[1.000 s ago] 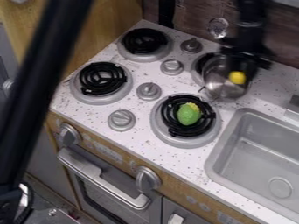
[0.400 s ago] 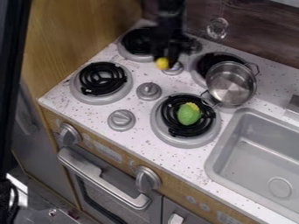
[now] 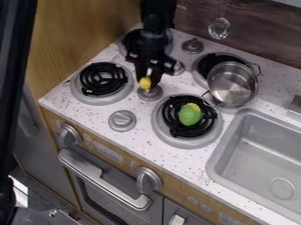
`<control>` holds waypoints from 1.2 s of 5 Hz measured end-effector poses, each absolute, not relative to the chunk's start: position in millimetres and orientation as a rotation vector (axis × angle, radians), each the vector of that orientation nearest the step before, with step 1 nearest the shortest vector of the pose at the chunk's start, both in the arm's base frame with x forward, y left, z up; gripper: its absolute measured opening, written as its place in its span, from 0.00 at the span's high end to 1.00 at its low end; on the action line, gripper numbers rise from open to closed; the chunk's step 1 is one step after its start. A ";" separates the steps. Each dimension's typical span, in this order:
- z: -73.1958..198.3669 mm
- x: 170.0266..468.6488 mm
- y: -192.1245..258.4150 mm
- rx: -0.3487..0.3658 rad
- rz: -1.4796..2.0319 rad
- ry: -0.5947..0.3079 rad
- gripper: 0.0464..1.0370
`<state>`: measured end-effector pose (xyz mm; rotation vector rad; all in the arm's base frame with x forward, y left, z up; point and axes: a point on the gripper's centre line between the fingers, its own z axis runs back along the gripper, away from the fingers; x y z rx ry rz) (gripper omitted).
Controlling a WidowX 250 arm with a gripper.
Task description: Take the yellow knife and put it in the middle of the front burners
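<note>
Pickup looks done, jaws seem clamped on the yellow knife (image 3: 145, 82) over the surface (image 3: 143, 134) between the front burners (image 3: 181, 141), lowering and release left.

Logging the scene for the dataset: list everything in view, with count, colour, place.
Yellow knife: 1, yellow, held above centre top knob
Burners: 4, black on grey, stovetop
Green toy: 1, green and yellow, front right burner
Pot: 1, silver, rear right burner
Top knobs: 4, grey, between burners
Front knobs: 2, grey, front panel
Handles: 2, grey, below front knobs
Sink: 1, grey, right
Ornament: 1, clear, back wall
Dark shape: 1, black, left edge, unidentified
Arm: 1, black, from top edge
Hand: 1, black, around knife
</note>
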<state>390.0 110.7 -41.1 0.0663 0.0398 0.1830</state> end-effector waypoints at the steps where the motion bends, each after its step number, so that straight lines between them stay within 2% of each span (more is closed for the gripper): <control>1: -47.7 383.5 120.3 0.060 0.210 0.046 0.67; 3: -63.2 374.1 123.9 0.027 0.220 0.072 0.65; 4: -65.4 375.8 119.1 0.012 0.174 0.054 0.34; 5: -39.7 376.3 101.6 -0.005 0.123 0.023 0.08; 6: -8.8 369.2 73.9 0.021 0.072 -0.002 0.04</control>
